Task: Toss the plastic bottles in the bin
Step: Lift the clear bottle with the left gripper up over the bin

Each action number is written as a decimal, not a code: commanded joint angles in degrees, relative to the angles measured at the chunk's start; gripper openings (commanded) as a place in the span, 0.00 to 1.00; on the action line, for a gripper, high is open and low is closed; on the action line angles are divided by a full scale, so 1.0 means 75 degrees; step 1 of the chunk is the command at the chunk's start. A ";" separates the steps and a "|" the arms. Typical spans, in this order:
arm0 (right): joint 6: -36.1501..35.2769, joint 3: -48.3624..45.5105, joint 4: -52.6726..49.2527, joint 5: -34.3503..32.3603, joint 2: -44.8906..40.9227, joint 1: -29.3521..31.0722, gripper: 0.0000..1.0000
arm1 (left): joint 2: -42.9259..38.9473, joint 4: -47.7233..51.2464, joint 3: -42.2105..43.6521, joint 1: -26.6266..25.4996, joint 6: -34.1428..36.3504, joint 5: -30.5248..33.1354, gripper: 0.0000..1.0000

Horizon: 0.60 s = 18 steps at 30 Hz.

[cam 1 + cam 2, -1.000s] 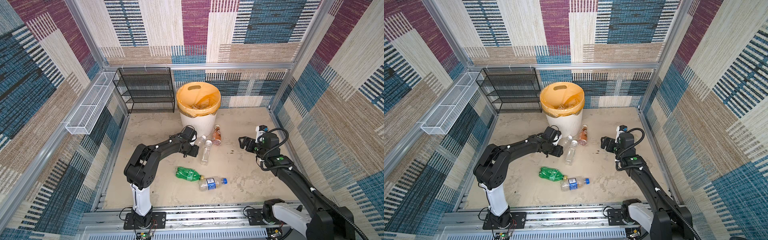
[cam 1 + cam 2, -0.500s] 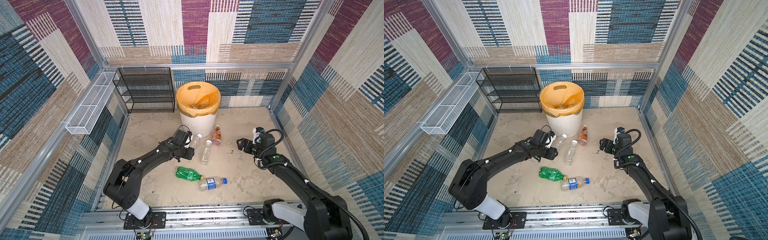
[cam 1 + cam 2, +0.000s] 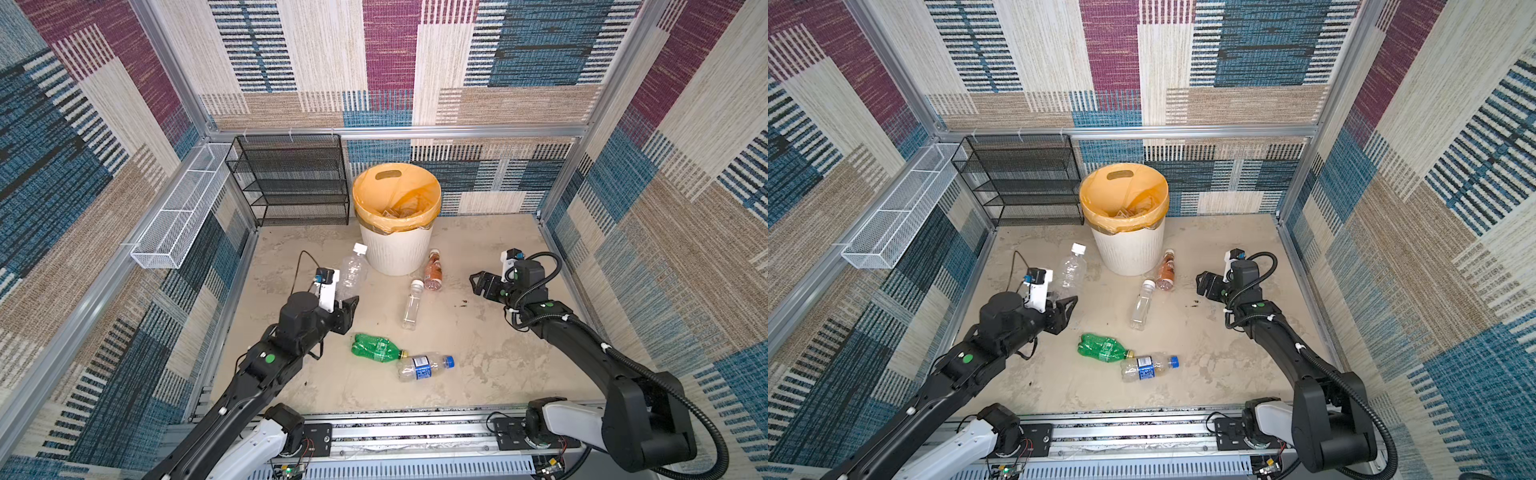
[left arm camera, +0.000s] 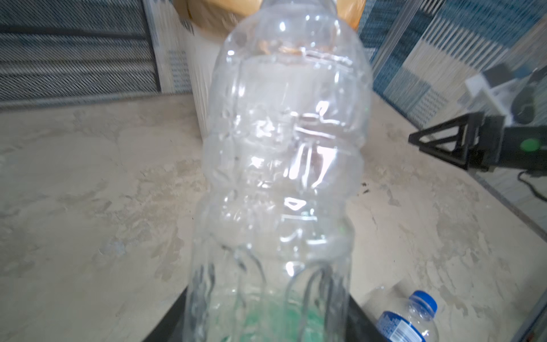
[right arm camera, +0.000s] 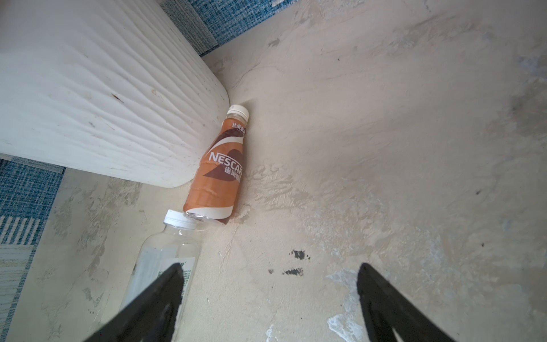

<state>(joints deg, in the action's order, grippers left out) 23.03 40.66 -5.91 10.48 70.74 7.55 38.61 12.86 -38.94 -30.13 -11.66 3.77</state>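
Observation:
My left gripper (image 3: pixel 343 297) (image 3: pixel 1061 301) is shut on the base of a clear white-capped bottle (image 3: pixel 353 270) (image 3: pixel 1073 269) and holds it off the floor, left of the bin (image 3: pixel 395 254) (image 3: pixel 1129 254). This bottle (image 4: pixel 284 177) fills the left wrist view. My right gripper (image 3: pixel 478 283) (image 3: pixel 1203 284) (image 5: pixel 269 274) is open and empty, right of an orange-labelled bottle (image 3: pixel 433 272) (image 5: pixel 220 171) that lies against the bin wall (image 5: pixel 103 88). A clear bottle (image 3: pixel 411 305) (image 5: pixel 165 257), a green bottle (image 3: pixel 376 347) and a blue-labelled bottle (image 3: pixel 424 366) (image 4: pixel 405 322) lie on the floor.
A black mesh rack (image 3: pixel 291 183) stands at the back left beside the bin. A white wire basket (image 3: pixel 178 212) hangs on the left wall. Patterned walls close in three sides, and a metal rail (image 3: pixel 415 428) runs along the front.
My left arm has pulled back toward the front left with the clear bottle, lifting it off the floor. The right gripper has barely shifted and its jaws have narrowed slightly.

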 commanded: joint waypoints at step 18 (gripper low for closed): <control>0.0250 -0.0185 0.0265 -0.0098 -0.0526 0.0084 0.89 | 0.7396 0.1890 -1.1110 0.0391 0.0781 -0.0858 0.82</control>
<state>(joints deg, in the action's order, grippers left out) 23.86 39.92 -5.78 10.02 67.85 7.94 84.51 1.50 -104.14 -27.97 -2.00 2.35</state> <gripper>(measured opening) 0.890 0.794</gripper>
